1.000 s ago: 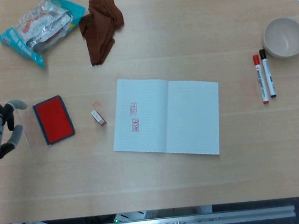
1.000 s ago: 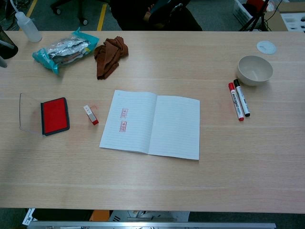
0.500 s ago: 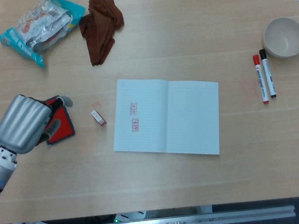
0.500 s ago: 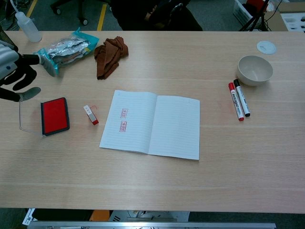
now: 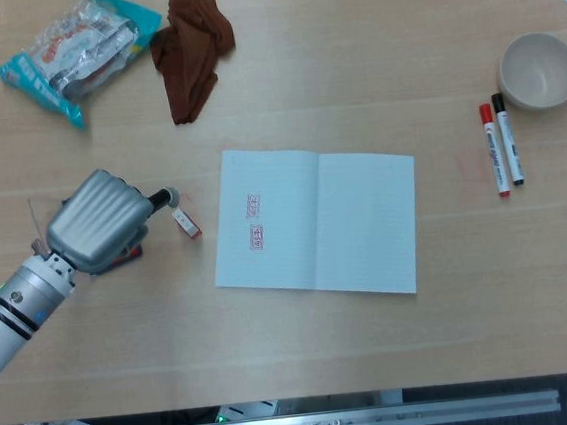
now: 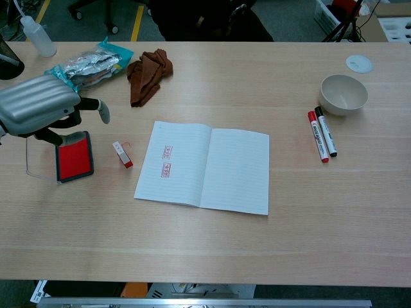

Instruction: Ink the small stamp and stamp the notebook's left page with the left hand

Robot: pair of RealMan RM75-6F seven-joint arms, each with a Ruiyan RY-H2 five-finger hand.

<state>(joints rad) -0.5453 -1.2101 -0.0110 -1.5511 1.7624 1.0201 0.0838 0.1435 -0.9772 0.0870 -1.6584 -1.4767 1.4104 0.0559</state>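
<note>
The small stamp (image 5: pixel 186 223) (image 6: pixel 122 154), white with a red end, lies on its side on the table left of the open notebook (image 5: pixel 314 220) (image 6: pixel 203 166). The notebook's left page carries two red stamp marks (image 5: pixel 255 221) (image 6: pixel 167 161). My left hand (image 5: pixel 99 220) (image 6: pixel 40 108) hovers over the red ink pad (image 6: pixel 73 156), fingers apart and holding nothing, one fingertip close to the stamp. In the head view the hand hides most of the pad. My right hand is not in sight.
A brown cloth (image 5: pixel 193 52) and a teal foil packet (image 5: pixel 77 47) lie at the back left. Two markers (image 5: pixel 500 145) and a white bowl (image 5: pixel 540 69) sit at the right. The pad's clear lid (image 6: pixel 37 151) lies open to its left.
My left hand has come in from the left edge and moved right over the ink pad toward the stamp. The stamp and notebook have not moved.
</note>
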